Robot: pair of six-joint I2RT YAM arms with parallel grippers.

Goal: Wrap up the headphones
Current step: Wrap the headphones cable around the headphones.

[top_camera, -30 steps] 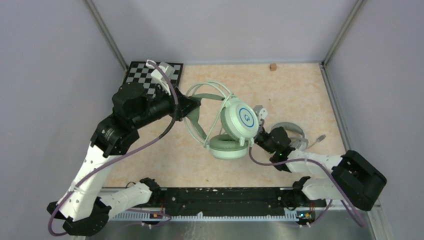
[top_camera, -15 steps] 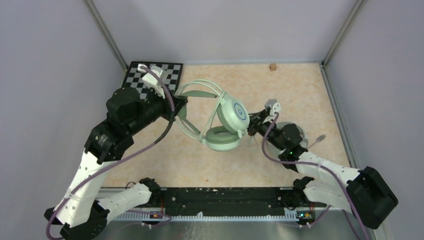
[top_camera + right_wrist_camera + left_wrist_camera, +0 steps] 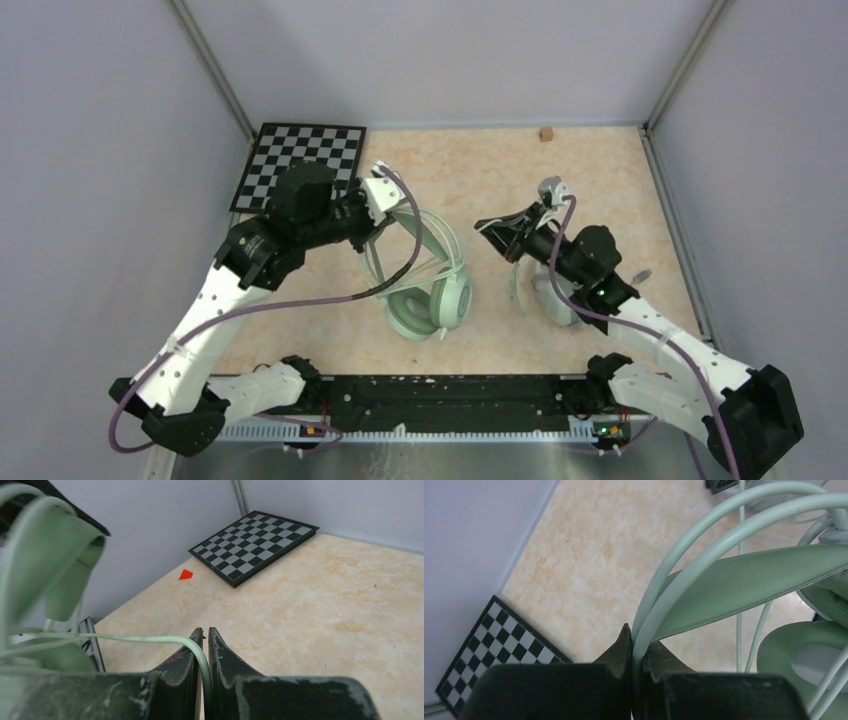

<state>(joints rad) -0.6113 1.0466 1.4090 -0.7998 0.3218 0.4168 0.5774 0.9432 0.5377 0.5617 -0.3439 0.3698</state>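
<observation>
The marbled table (image 3: 610, 180) spreads under both claws. The checkerboard (image 3: 300, 160) lies flat on it, just beyond the left claw (image 3: 636, 647) toward the far left corner; in the right wrist view it sits well ahead of the right claw (image 3: 205, 635).

The mint-green headphones (image 3: 445, 305) run from the left claw toward the near side. The claw's jaws are pressed together on the two thin headband wires, with the wide green inner band arching away just beside them. The round cups lie low, nearer the arm bases than the claw. Whether they rest fully on the table cannot be told.

The white headphones (image 3: 535, 290) sit behind the right claw, under its wrist and mostly hidden by the arm.

The right claw pinches the pale-green cable (image 3: 150, 639) between its tips. The cable leads off to that claw's left toward the mint cups.

A red triangle mark (image 3: 186, 574) lies ahead of the right claw, short of the checkerboard. A small brown block (image 3: 546, 133) sits far beyond it at the back wall.
</observation>
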